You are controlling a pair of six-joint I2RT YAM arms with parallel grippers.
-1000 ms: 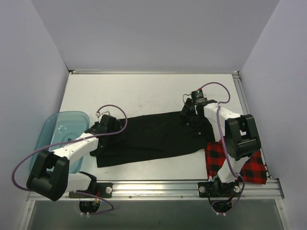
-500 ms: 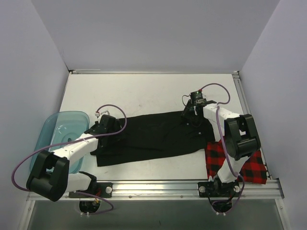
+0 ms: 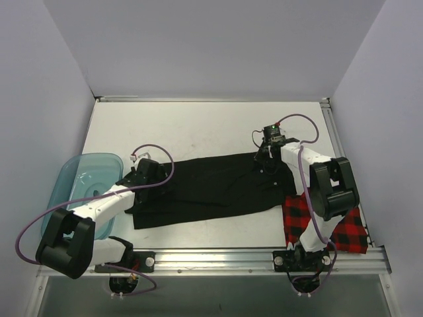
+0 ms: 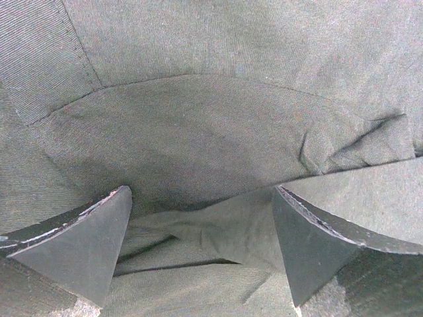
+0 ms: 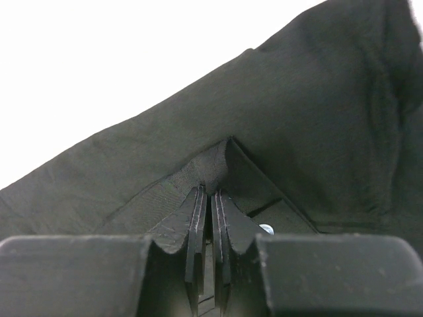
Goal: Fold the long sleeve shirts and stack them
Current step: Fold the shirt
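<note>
The black shirt [image 3: 211,188] lies spread across the middle of the table. My left gripper [image 3: 147,177] rests on its left end; in the left wrist view it [image 4: 201,211] is open, with a fold of black cloth [image 4: 218,228] between the fingers. My right gripper [image 3: 263,158] is at the shirt's upper right corner; in the right wrist view it [image 5: 210,195] is shut on a pinched ridge of the black shirt [image 5: 225,158], next to a white button [image 5: 266,229]. The red-and-black check shirt [image 3: 344,228] lies at the front right, partly under the right arm.
A translucent teal tub [image 3: 79,188] sits at the table's left edge beside the left arm. White walls close in the back and sides. A metal rail [image 3: 218,254] runs along the front edge.
The right gripper has shifted slightly on the shirt's corner. The left arm and the shirts look unchanged.
</note>
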